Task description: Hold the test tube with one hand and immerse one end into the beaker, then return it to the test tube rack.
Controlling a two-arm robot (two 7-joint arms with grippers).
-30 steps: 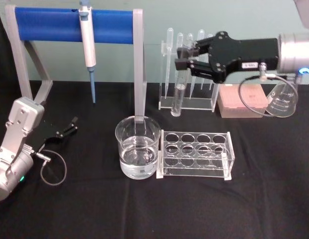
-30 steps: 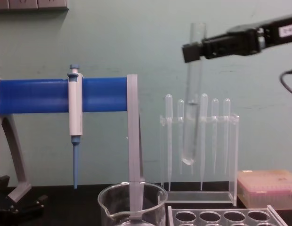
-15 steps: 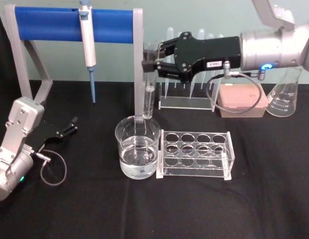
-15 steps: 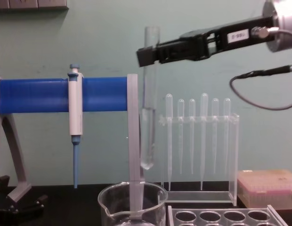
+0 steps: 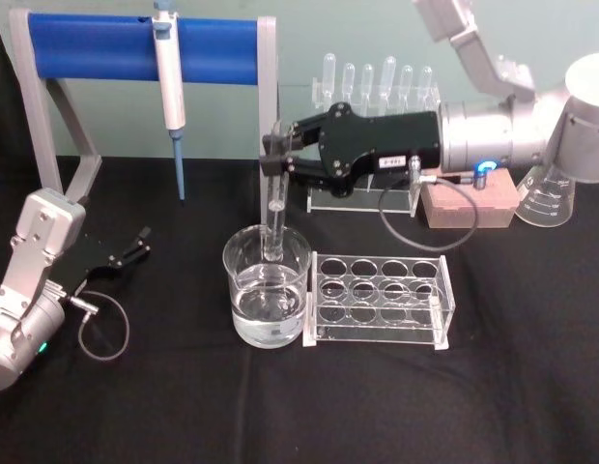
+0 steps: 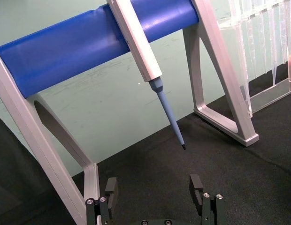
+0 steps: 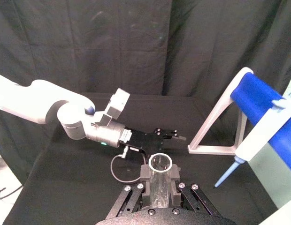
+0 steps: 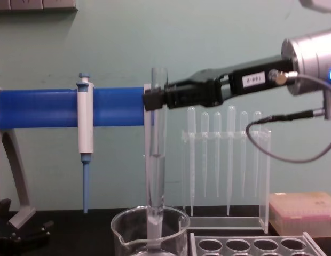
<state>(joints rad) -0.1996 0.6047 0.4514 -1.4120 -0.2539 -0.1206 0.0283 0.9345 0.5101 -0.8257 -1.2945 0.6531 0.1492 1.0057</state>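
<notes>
The right end effector [image 5: 272,157] was closed on the test tube [image 5: 275,208], gripping it near its open rim and holding it upright above the beaker [image 5: 232,280]. In the chest view the round lower end of the test tube [image 8: 156,160] was already below the rim of the beaker [image 8: 123,234], inside it. I cannot tell whether it reached the liquid. The test tube rack [image 5: 379,300] stood just beside the beaker, on its right side, on the black worktop [image 5: 184,406]. The left end effector [image 5: 135,242] rested low at the left of the worktop, well apart from the beaker, with its fingers [image 6: 196,185] spread apart and nothing between them.
</notes>
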